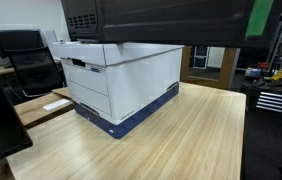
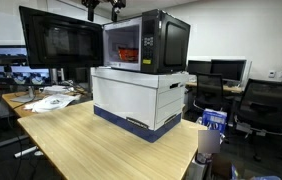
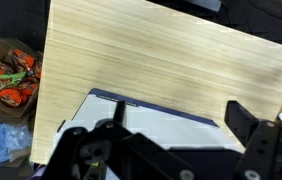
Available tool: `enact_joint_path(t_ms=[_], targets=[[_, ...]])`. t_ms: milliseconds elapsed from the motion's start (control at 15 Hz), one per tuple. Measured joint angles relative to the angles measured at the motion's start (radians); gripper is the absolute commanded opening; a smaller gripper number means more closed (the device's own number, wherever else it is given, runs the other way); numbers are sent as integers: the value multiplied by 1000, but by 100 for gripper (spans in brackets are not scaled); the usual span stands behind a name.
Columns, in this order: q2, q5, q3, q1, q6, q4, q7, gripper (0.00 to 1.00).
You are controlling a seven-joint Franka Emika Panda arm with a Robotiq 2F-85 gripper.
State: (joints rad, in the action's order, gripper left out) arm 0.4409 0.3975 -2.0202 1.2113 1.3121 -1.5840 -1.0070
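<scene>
Hand (image 3: 178,108) wide open, empty
Hovering above the white box (image 3: 161,120) on the wooden surface (image 3: 151,50), touching nothing

Even overhead office light, soft low-resolution frames.

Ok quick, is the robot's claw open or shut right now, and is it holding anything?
Gripper: open, holding nothing, above the wooden table.
</scene>
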Motion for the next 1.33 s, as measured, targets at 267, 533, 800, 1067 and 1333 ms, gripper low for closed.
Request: enact_joint_path(t_ms=[267, 533, 800, 1067, 1333], targets=[[15, 96, 0, 0, 61, -41, 157, 100], [26, 122, -1, 21, 149, -91, 289, 100], [34, 122, -2, 49, 214, -137, 438, 100], [41, 119, 0, 59, 248, -159, 593, 100], [42, 114, 8, 60, 268, -160, 723, 100]])
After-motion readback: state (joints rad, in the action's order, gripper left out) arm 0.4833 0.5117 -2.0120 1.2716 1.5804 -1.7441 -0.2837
